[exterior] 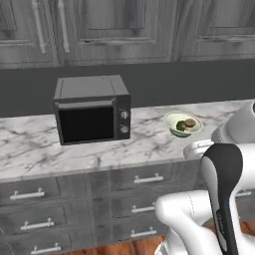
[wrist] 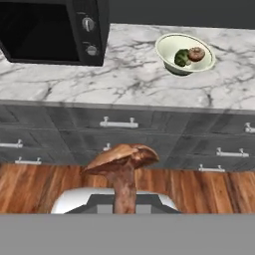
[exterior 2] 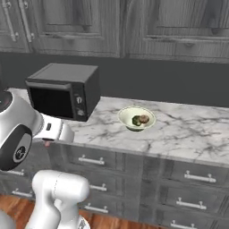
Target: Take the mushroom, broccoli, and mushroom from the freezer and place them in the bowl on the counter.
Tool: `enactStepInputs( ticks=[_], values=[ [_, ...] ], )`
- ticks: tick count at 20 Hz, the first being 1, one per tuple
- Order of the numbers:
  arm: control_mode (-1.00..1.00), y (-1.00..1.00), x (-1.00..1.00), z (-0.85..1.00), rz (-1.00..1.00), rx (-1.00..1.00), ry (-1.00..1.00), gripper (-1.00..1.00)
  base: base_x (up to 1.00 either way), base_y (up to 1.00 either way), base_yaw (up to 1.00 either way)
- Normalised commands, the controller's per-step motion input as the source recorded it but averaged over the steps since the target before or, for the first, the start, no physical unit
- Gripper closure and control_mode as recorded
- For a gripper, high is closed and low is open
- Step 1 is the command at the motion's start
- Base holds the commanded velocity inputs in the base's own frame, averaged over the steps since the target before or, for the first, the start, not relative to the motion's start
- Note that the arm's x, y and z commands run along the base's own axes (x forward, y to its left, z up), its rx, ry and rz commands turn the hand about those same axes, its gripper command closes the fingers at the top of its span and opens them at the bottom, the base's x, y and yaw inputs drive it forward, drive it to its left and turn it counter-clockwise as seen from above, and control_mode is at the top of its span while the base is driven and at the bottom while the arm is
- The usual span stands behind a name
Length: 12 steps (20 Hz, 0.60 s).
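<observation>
Tool [wrist: 123,206] tight on brown mushroom [wrist: 122,160], broccoli [wrist: 182,57] and second mushroom [wrist: 195,53] in bowl [wrist: 169,45].

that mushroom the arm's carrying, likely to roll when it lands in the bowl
Probably somewhat: the mushroom has a broad cap on a narrow stem, so it should tip onto its side. The bowl already holds broccoli and another mushroom, which likely stop it.

Two mushrooms, one [wrist: 121,167] out front and one [wrist: 196,53] in the single bowl [wrist: 167,48] beside one broccoli [wrist: 182,57]; one microwave [wrist: 50,31] on one counter [wrist: 124,82].
</observation>
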Motion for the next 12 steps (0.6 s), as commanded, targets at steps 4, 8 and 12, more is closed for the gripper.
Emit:
enactStepInputs(
  ticks=[4, 8, 12],
  values=[
    [1.0, 0.0, 0.0, 0.0, 0.0, 0.0, 0.0, 1.0, 0.64, -0.73, -0.15],
    [1.0, 0.0, 0.0, 0.0, 0.0, 0.0, 0.0, 1.0, 0.43, -0.78, -0.09],
    [1.0, 0.0, 0.0, 0.0, 0.0, 0.0, 0.0, 1.0, 0.38, -0.48, -0.11]
  ],
)
